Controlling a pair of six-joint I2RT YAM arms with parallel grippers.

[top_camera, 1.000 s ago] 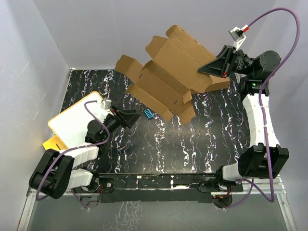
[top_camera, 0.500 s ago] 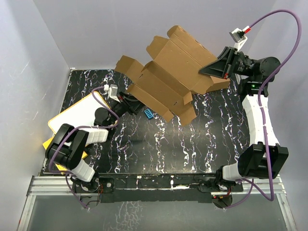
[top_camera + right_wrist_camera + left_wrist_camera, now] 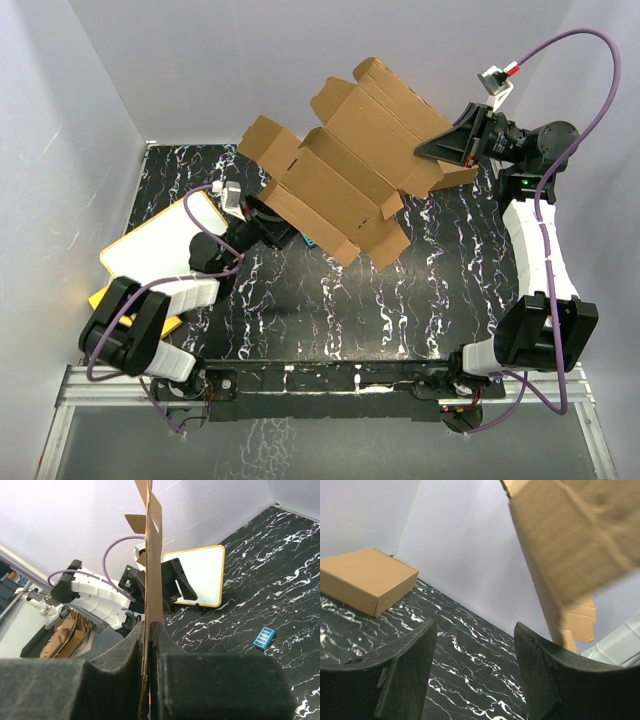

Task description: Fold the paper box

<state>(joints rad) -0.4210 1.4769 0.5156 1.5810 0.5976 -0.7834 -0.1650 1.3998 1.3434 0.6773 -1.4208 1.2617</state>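
Note:
The paper box [image 3: 350,160] is a flat brown die-cut sheet with flaps, held tilted in the air over the back of the table. My right gripper [image 3: 425,152] is shut on its right edge. In the right wrist view the sheet [image 3: 153,570] runs edge-on up from between the closed pads of that gripper [image 3: 149,630]. My left gripper [image 3: 278,228] sits low under the sheet's lower left flaps. In the left wrist view it [image 3: 475,670] stands open, with only the marbled tabletop between its fingers and the sheet [image 3: 575,540] up to the right, apart from them.
A white board with a yellow rim [image 3: 160,245] lies at the left, also seen in the right wrist view [image 3: 200,575]. A small blue object [image 3: 264,637] lies on the black marbled table [image 3: 330,300]. A ready-made brown box [image 3: 367,580] rests by the back wall.
My left arm has risen a little by the sheet's lower left flaps. The sheet has shifted slightly in the right gripper's hold and now partly hides the blue object from above.

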